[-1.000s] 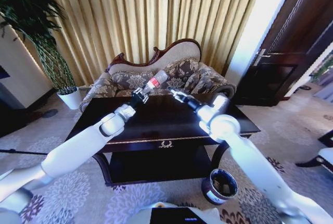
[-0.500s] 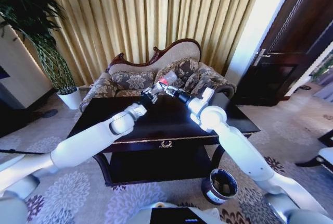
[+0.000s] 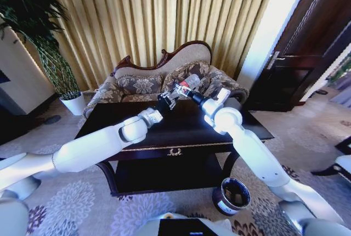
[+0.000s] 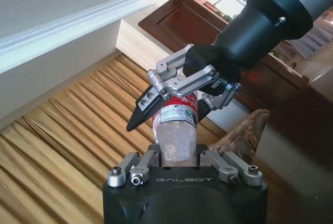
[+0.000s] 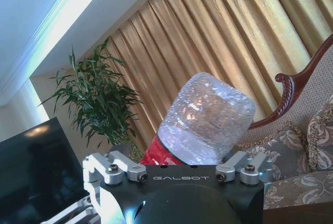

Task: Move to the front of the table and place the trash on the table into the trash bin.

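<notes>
On your far left a tall potted plant (image 3: 33, 33) stands in its white pot by the gold curtains (image 3: 159, 16). Moving in, your left arm reaches up and across the table (image 3: 109, 129), and its left gripper (image 3: 167, 100) is clamped on one end of the plastic bottle (image 3: 186, 85), holding it in the air above the far side of the dark tabletop, in front of the patterned sofa (image 3: 164, 79). In the left wrist view you see the bottle (image 4: 176, 130) rising straight out between the fingers, red-and-white label showing. Right there your right gripper (image 3: 189, 93) meets it from the other side: its fingers (image 4: 156, 96) straddle the label end of the bottle, though you cannot tell whether they have closed on it. The right wrist view has the clear bottle end (image 5: 205, 117) close above that gripper's body. Further right and near, the trash bin (image 3: 231, 196) sits on the carpet beside the table's right front leg, well below the bottle.
</notes>
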